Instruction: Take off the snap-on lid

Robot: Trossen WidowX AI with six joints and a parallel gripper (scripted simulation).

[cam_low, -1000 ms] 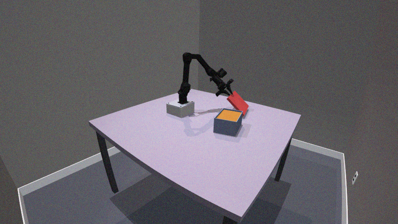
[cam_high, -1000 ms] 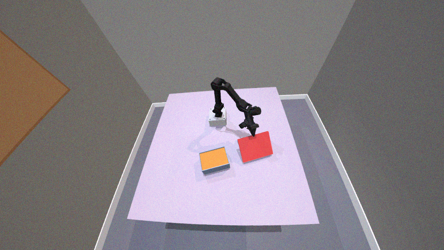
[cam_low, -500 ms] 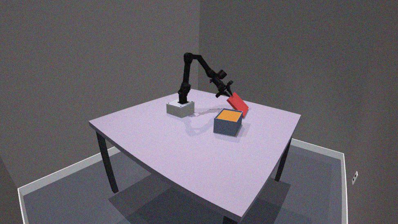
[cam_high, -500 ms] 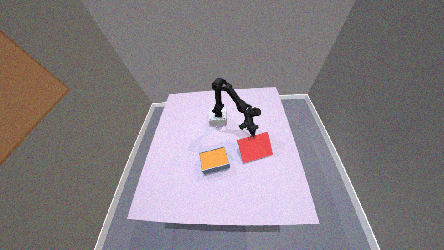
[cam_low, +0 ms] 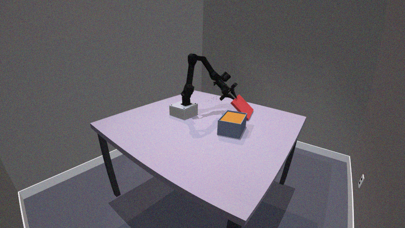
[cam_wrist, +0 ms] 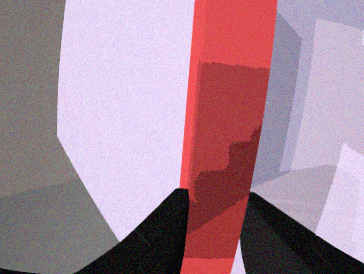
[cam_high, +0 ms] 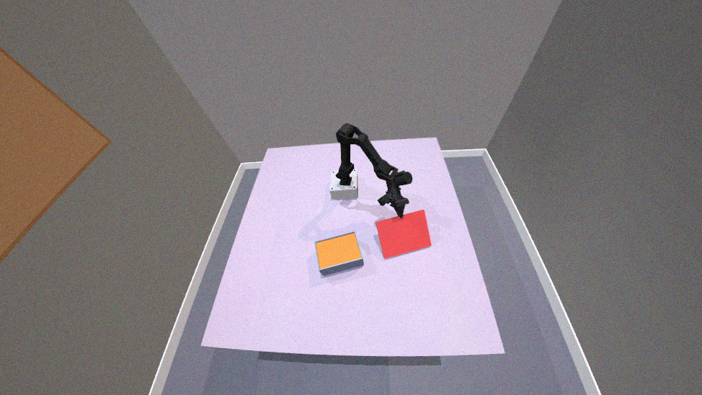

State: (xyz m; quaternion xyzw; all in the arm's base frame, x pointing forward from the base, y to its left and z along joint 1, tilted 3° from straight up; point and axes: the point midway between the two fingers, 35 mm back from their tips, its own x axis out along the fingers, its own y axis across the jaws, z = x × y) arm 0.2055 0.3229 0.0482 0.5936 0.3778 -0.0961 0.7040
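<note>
The red lid [cam_high: 404, 236] [cam_low: 243, 107] [cam_wrist: 235, 35] is off the box. It is tilted steeply, its top face turned up and toward the table's front, its lower edge at or just above the table. My gripper [cam_high: 401, 216] [cam_low: 235, 98] [cam_wrist: 213, 202] is shut on the lid's raised edge, one finger on each side in the wrist view. The dark blue storage box [cam_high: 341, 268] [cam_low: 230, 129] stands upright and open, with an orange surface inside. In the top view it is left of the lid, with a narrow gap between. The lid's underside is hidden.
The pale lilac table [cam_high: 343, 314] [cam_low: 169, 147] bears everything. The arm's grey base block [cam_high: 343, 194] [cam_low: 182, 112] stands behind the box in the top view. The table's right edge lies beyond the lid.
</note>
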